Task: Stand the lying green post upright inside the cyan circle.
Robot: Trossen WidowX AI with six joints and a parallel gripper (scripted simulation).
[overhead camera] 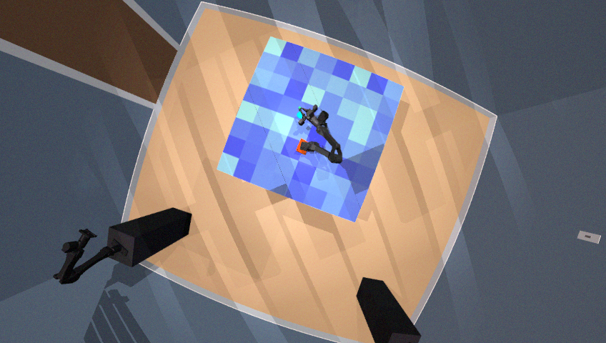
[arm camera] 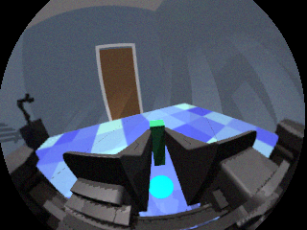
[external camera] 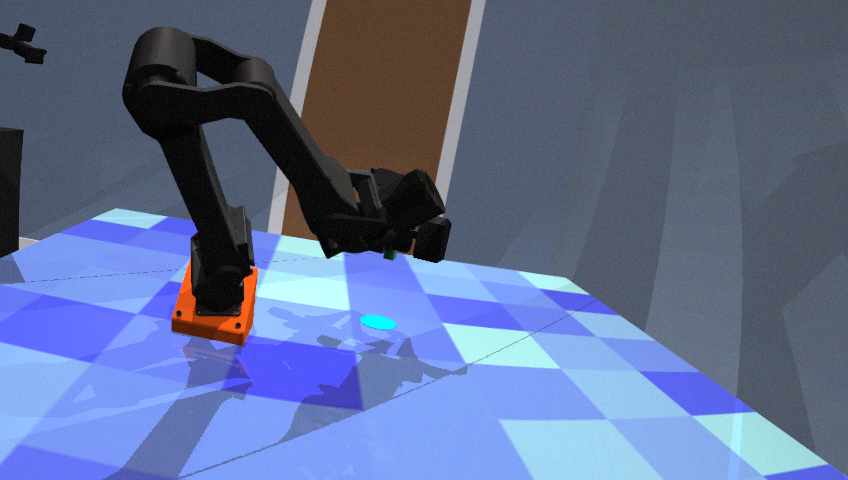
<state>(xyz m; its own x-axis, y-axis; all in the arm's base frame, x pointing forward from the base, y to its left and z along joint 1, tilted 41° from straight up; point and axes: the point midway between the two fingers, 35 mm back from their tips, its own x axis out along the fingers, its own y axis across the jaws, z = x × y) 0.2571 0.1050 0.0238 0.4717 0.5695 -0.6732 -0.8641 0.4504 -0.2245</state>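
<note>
Pinching the green post point(arm camera: 156, 142) between the narrowed fingers of the gripper point(external camera: 397, 245), hanging it in the air above the cyan circle point(external camera: 377, 322); likely handling as a light, stiff, smooth-sided piece, best clamped mid-length across its flat sides.

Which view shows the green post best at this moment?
The wrist view: the green post stands out between the end effector fingers, above the cyan circle. The exterior view shows only its lower tip below the end effector, off the table. In the top view it is too small to make out.
</note>
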